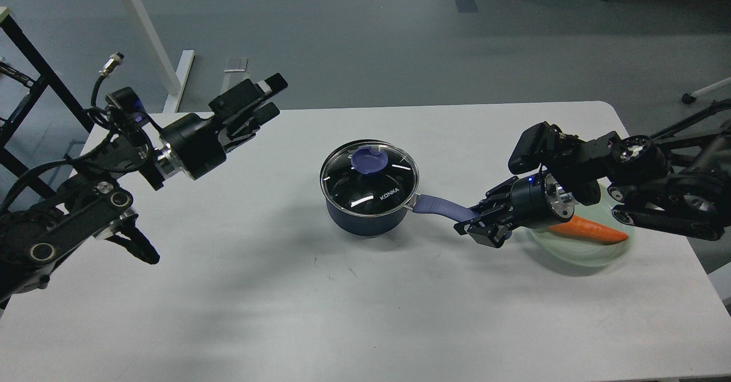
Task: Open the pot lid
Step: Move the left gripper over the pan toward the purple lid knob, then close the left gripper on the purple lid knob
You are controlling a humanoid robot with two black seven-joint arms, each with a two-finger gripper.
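The round glass lid (369, 172) is seated on the navy pot (365, 217), whose lavender handle (442, 206) is clamped by the right gripper (478, 222); the left gripper (264, 97) is held apart, far left.

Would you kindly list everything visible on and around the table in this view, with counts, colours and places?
pot: one, dark navy, table centre, lavender handle pointing right
lid: one, clear glass with purple-blue knob, seated on the pot
plate: one, pale green glass, right side of table
carrot: one, orange, lying on the plate
table: one, white, fills the lower view
white frame legs: on the grey floor, upper left
left gripper: black, jaws open, raised over the table's left rear
right gripper: black, jaws closed on the pot's handle
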